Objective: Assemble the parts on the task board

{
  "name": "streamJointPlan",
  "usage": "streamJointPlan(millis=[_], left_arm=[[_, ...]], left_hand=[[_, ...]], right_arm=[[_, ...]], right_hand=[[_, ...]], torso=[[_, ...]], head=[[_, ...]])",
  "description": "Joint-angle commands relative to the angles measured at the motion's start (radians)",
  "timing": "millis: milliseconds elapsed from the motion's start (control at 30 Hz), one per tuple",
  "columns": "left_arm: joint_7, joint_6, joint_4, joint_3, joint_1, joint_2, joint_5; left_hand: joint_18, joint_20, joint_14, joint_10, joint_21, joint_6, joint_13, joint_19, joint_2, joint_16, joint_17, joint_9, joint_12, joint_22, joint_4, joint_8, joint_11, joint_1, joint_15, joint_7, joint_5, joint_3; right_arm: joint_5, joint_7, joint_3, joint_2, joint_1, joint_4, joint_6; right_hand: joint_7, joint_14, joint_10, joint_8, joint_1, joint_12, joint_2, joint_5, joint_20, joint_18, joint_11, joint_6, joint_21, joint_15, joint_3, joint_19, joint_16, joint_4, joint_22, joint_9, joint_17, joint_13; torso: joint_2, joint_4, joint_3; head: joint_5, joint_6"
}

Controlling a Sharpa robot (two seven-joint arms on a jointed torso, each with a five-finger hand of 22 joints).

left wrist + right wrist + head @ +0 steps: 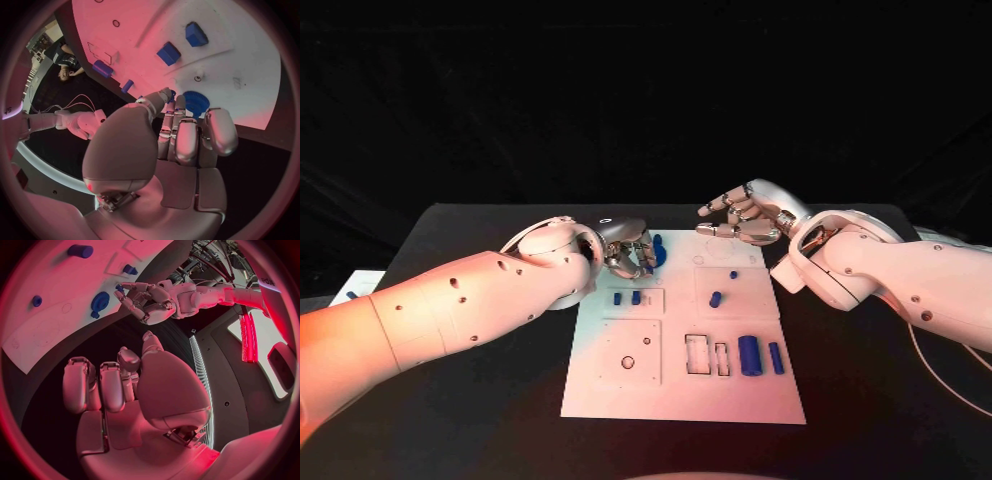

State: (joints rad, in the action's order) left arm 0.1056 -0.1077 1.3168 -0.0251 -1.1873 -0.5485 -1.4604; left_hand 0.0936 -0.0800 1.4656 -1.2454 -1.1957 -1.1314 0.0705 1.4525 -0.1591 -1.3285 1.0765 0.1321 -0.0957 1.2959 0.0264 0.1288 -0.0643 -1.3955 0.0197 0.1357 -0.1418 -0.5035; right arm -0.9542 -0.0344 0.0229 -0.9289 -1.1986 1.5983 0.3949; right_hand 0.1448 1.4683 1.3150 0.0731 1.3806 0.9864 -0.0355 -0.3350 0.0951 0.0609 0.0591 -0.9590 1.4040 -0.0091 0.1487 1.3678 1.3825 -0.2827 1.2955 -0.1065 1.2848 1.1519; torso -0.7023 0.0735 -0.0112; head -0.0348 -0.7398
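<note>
The left hand [629, 252] pinches a small blue piece [195, 103] at the white board's [678, 400] far edge and could drop it, while the right hand [744, 218] hovers curled, holding nothing.

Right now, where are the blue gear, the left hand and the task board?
blue gear [196, 103]: left wrist view, on its toothed round face.
left hand [626, 253]: head view, on the curled fingers.
task board [733, 400]: head view, on bare white surface near its front edge.
</note>
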Motion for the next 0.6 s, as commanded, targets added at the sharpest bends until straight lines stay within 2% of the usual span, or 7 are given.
streamJointPlan(millis=[33,133,267,467,600], left_arm=[[0.014,-0.038,0.032,-0.006,-0.001,-0.027,0.058],[0.023,-0.035,0.051,-0.009,-0.001,-0.053,0.067],[0.036,-0.016,0.054,-0.011,-0.001,-0.072,0.072],[0.051,-0.005,0.039,-0.01,0.005,-0.075,0.075],[0.058,-0.002,0.029,-0.01,0.01,-0.072,0.073]], left_hand=[[-0.012,-0.004,0.024,-0.005,-0.006,-0.001,0.0,0.003,0.0,-0.003,-0.001,-0.001,0.006,0.001,0.002,-0.006,-0.004,0.006,-0.003,0.003,0.004,0.004],[-0.012,-0.004,0.024,-0.005,-0.006,-0.001,0.0,0.004,0.0,-0.003,-0.001,-0.001,0.006,0.002,0.001,-0.006,-0.003,0.006,-0.003,0.002,0.004,0.004],[-0.012,-0.004,0.024,-0.006,-0.008,-0.002,0.0,0.004,0.0,-0.003,-0.003,-0.001,0.006,0.003,0.001,-0.006,-0.003,0.006,-0.003,0.002,0.004,0.005],[-0.012,-0.004,0.023,-0.008,-0.008,-0.003,0.001,0.004,-0.002,-0.002,-0.007,-0.001,0.009,0.003,0.002,-0.008,-0.003,0.012,-0.003,0.002,0.005,0.009],[-0.012,-0.004,0.023,-0.008,-0.007,-0.003,0.001,0.004,-0.002,-0.002,-0.007,-0.001,0.01,0.003,0.002,-0.009,-0.003,0.013,-0.003,0.002,0.005,0.009]], right_arm=[[-0.005,-0.007,0.0,0.001,0.001,-0.002,-0.005],[-0.004,-0.007,0.0,0.002,0.001,-0.004,-0.006],[-0.004,-0.007,0.0,0.003,0.002,-0.005,-0.006],[-0.004,-0.007,0.0,0.004,0.002,-0.005,-0.007],[-0.004,-0.008,0.0,0.004,0.002,-0.005,-0.007]], right_hand=[[0.001,0.042,-0.004,0.003,-0.003,0.0,0.011,-0.005,0.001,0.007,-0.001,-0.008,-0.003,-0.006,0.004,-0.005,-0.003,0.003,-0.001,-0.001,0.0,0.0],[0.001,0.042,-0.004,0.003,-0.003,0.0,0.011,-0.005,0.001,0.007,-0.001,-0.008,-0.003,-0.006,0.004,-0.005,-0.003,0.003,-0.001,-0.001,0.0,0.0],[0.001,0.042,-0.004,0.003,-0.003,0.0,0.011,-0.005,0.001,0.007,-0.001,-0.008,-0.003,-0.006,0.004,-0.005,-0.003,0.003,-0.001,-0.001,0.0,0.0],[0.001,0.042,-0.004,0.003,-0.003,0.0,0.011,-0.005,0.001,0.007,-0.001,-0.008,-0.003,-0.006,0.004,-0.005,-0.003,0.003,-0.001,-0.001,0.0,0.0],[0.001,0.042,-0.004,0.003,-0.003,0.0,0.011,-0.005,0.001,0.007,-0.001,-0.008,-0.003,-0.006,0.004,-0.005,-0.003,0.003,-0.001,-0.001,0.0,0.0]], torso=[[-0.002,-0.0002,0.0],[-0.002,0.001,0.0001],[-0.002,-0.0012,0.0001],[-0.002,-0.0023,0.0014],[-0.002,-0.0024,0.0009]], head=[[0.002,0.001],[0.002,0.001],[0.004,0.001],[0.005,0.0],[0.006,-0.001]])
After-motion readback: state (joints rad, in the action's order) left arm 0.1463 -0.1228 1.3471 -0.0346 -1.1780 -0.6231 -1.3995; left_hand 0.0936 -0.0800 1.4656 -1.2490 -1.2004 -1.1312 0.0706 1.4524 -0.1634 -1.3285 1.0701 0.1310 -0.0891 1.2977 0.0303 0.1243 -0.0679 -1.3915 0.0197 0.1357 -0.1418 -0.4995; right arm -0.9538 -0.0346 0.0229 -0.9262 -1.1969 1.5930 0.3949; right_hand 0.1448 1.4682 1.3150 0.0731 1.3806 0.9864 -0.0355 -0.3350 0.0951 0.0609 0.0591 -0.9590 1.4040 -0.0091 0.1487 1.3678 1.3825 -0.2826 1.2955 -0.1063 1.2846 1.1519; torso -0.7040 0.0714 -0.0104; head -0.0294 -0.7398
